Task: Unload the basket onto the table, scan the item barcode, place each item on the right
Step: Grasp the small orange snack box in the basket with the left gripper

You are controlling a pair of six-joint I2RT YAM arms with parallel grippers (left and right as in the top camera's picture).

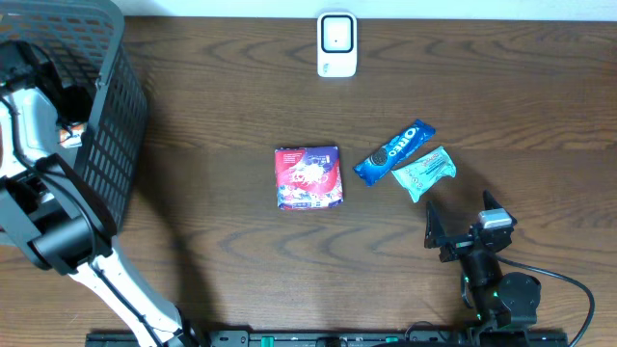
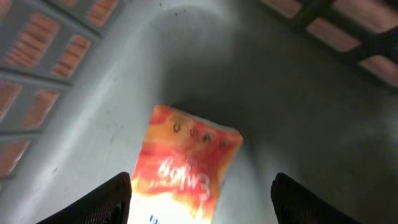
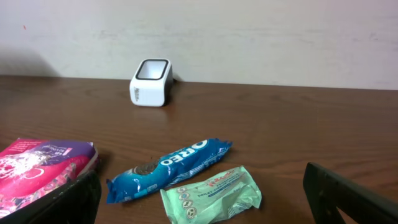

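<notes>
An orange packet (image 2: 186,165) lies on the floor of the grey basket (image 1: 111,145) at the table's (image 1: 222,116) left end. The left gripper (image 2: 203,194) hangs over it, fingers apart on either side. The white scanner (image 1: 336,44) sits at the far edge. The right gripper (image 1: 465,224) is spread wide beside a cookie pack (image 1: 394,151).

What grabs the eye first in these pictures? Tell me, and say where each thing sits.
The big grey basket at the left edge of the table, with the left gripper open inside it over an orange-red packet. Then the bright packs mid-table: a blue Oreo pack beside a green packet, a red-and-purple packet to their left, and the white barcode scanner at the far edge.
</notes>
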